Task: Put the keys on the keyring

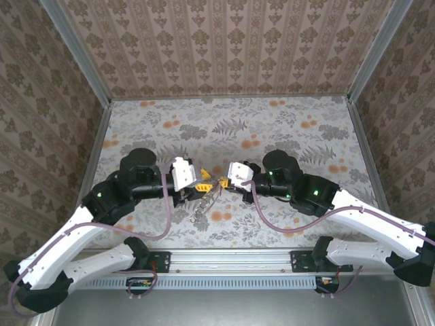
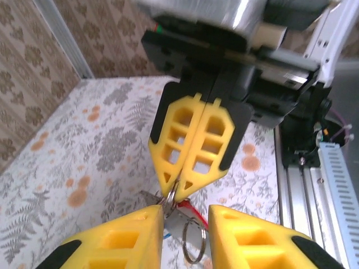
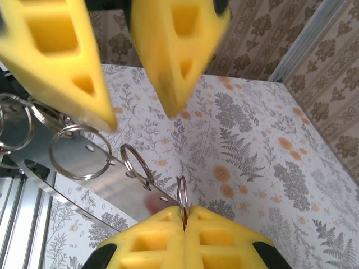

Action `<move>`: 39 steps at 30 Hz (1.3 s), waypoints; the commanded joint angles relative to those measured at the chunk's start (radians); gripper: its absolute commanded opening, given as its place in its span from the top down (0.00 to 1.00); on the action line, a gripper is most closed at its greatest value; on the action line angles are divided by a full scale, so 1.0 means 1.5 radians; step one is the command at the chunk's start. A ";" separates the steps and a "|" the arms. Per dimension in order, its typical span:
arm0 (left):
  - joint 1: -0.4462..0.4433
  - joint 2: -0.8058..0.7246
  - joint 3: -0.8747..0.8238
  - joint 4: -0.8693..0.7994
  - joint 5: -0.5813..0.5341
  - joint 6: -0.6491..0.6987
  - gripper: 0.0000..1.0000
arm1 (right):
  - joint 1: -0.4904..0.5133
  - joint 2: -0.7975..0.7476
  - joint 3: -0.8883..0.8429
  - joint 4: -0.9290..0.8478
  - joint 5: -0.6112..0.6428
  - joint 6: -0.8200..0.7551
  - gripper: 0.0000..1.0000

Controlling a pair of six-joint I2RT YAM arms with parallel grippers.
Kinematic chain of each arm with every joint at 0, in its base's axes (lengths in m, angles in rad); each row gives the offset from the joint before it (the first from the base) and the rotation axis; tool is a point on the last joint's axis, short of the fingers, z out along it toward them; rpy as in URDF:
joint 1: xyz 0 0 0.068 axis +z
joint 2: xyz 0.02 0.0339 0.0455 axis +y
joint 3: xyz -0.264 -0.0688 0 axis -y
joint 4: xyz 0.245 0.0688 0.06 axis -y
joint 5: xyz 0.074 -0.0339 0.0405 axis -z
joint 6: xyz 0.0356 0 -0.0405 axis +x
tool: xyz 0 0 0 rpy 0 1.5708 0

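Seemingly midway: the left gripper (image 3: 140, 117) hovers spread open, holding nothing, beside the metal keyring (image 3: 182, 193), which the right gripper (image 3: 184, 213) pinches shut above the table (image 3: 252, 140). 1 red key (image 2: 193, 213) dangles nearby; whether it is threaded, I cannot tell.

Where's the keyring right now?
Top view: the keyring dangles at table centre. One ring is pinched in the shut right end effector, just ahead of the open left end effector.

White-and-black arms (image 1: 61, 246), purple cables (image 1: 168, 204), yellow latticed end effector fingers (image 2: 115, 246).
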 commanded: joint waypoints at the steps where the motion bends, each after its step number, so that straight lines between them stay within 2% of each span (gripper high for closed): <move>1: -0.009 0.017 0.009 -0.026 -0.038 0.037 0.73 | 0.001 -0.001 0.036 -0.002 -0.022 -0.015 1.00; 12: -0.019 0.035 0.019 -0.029 -0.028 0.049 0.73 | 0.006 0.015 0.041 -0.013 -0.056 -0.024 1.00; 20: -0.044 0.061 0.024 -0.040 -0.064 0.062 0.76 | 0.009 0.018 0.047 -0.013 -0.070 -0.025 1.00; 23: -0.047 0.064 0.025 -0.036 -0.071 0.063 0.81 | 0.011 0.019 0.049 -0.014 -0.069 -0.026 1.00; 26: -0.048 0.066 0.022 -0.031 -0.072 0.065 1.00 | 0.012 0.019 0.048 -0.014 -0.074 -0.024 1.00; 31: -0.048 0.065 0.010 -0.014 -0.058 0.057 1.00 | 0.012 0.007 0.032 0.003 -0.083 -0.019 1.00; 34: -0.045 0.032 -0.017 0.040 -0.029 0.036 1.00 | 0.013 -0.002 0.017 0.023 -0.092 -0.006 0.97; 37: -0.024 -0.003 -0.049 0.119 0.038 -0.003 1.00 | 0.013 -0.003 0.003 0.042 -0.105 0.005 0.89; 39: -0.005 -0.019 -0.067 0.162 0.078 -0.026 1.00 | 0.013 -0.005 -0.005 0.056 -0.113 0.008 0.87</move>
